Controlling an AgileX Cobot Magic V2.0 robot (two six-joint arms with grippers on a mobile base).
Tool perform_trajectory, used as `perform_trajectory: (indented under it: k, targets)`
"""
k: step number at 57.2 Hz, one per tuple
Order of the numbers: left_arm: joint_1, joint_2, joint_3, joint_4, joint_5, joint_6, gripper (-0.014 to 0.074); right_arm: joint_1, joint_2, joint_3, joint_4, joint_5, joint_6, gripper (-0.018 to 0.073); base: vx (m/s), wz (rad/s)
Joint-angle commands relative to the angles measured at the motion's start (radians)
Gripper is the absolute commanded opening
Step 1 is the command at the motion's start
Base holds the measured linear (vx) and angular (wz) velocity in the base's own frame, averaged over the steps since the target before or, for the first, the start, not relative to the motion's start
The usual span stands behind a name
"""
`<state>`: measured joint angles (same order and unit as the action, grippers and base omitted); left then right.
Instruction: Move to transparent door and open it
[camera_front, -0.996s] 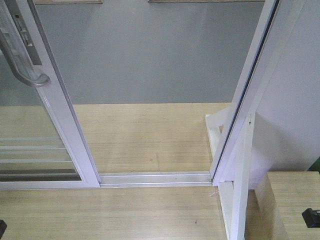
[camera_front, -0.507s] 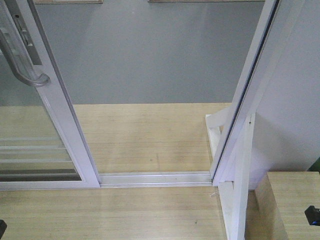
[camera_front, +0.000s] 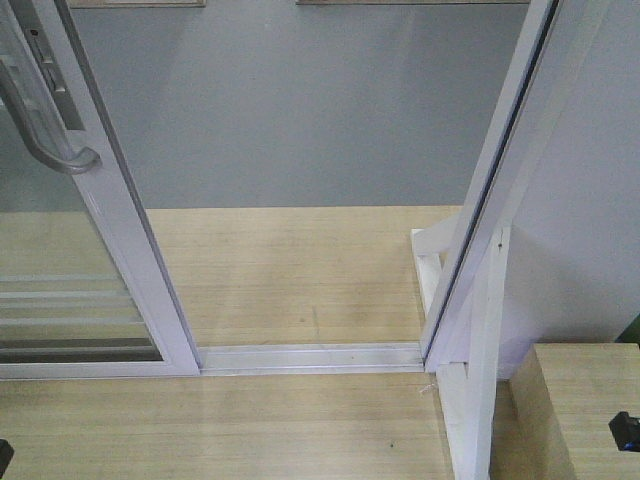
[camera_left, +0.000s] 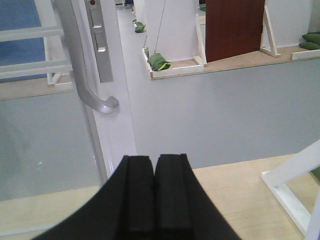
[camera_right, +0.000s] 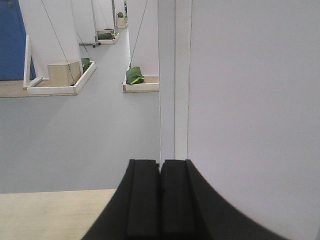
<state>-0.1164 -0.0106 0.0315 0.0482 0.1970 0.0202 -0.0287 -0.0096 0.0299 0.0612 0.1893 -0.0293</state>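
Observation:
The transparent door (camera_front: 125, 230), glass with thin white bars in a white frame, stands at the left, slid away from the right frame post (camera_front: 492, 190), with a wide gap between them. Its curved grey handle (camera_front: 45, 130) is on the edge stile. In the left wrist view the handle (camera_left: 85, 70) and stile (camera_left: 117, 100) lie ahead and to the upper left of my left gripper (camera_left: 154, 161), which is shut and empty, well short of them. My right gripper (camera_right: 160, 165) is shut and empty, facing the post (camera_right: 174, 75) and a white wall panel.
A metal floor track (camera_front: 310, 357) crosses the wooden platform (camera_front: 300, 270) between door and post. A white brace (camera_front: 430, 265) and a white panel (camera_front: 590, 200) stand at the right. A wooden box (camera_front: 580, 400) is at the lower right. Grey floor lies beyond.
The dark gripper tip at the lower right edge of the front view has drawn slightly right. The door and handle have not moved.

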Motion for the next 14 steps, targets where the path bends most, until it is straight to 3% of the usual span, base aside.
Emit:
perform_trajectory:
  k: [1, 14]
  targets:
    - [0.001, -0.013, 0.015, -0.002, -0.077, -0.003, -0.0003, -0.004, -0.016, 0.005, -0.005, -0.082, -0.005, -0.0001, 0.0, 0.0]
    - [0.001, -0.013, 0.015, -0.002, -0.077, -0.003, -0.0003, -0.004, -0.016, 0.005, -0.005, -0.081, -0.005, -0.0001, 0.0, 0.0]
